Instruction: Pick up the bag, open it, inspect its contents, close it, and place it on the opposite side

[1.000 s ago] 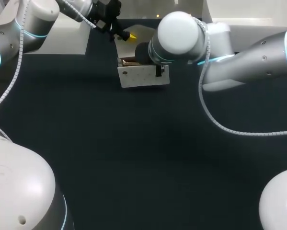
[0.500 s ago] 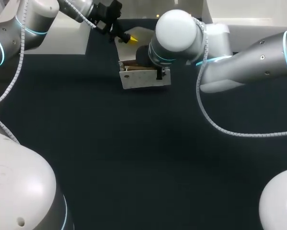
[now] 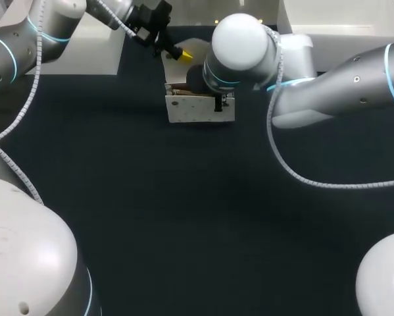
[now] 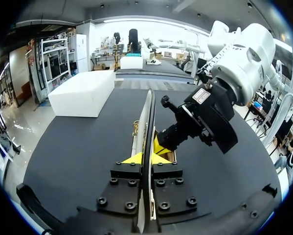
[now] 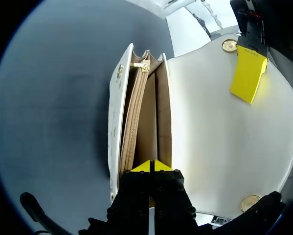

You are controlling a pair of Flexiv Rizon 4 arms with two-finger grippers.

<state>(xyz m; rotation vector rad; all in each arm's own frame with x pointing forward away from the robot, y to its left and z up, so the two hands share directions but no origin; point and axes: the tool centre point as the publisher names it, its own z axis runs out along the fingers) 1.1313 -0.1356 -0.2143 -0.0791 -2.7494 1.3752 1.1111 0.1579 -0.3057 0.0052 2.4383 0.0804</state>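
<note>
Bag (image 3: pixel 200 108), white, standing upright at the far middle of the dark table (image 3: pixel 183 210), mouth wide open, flap (image 5: pixel 219 127) thrown back away from the body. Left gripper (image 4: pixel 145 157) clamped on the flap's edge, yellow tips pinching it from both sides. Right gripper (image 5: pixel 151 166) right at one end of the bag, tips shut on nothing, reaching down into the open mouth. Tan lining and a zip (image 5: pixel 131 122) showing inside. Gold studs (image 5: pixel 229 45) on the flap.
</note>
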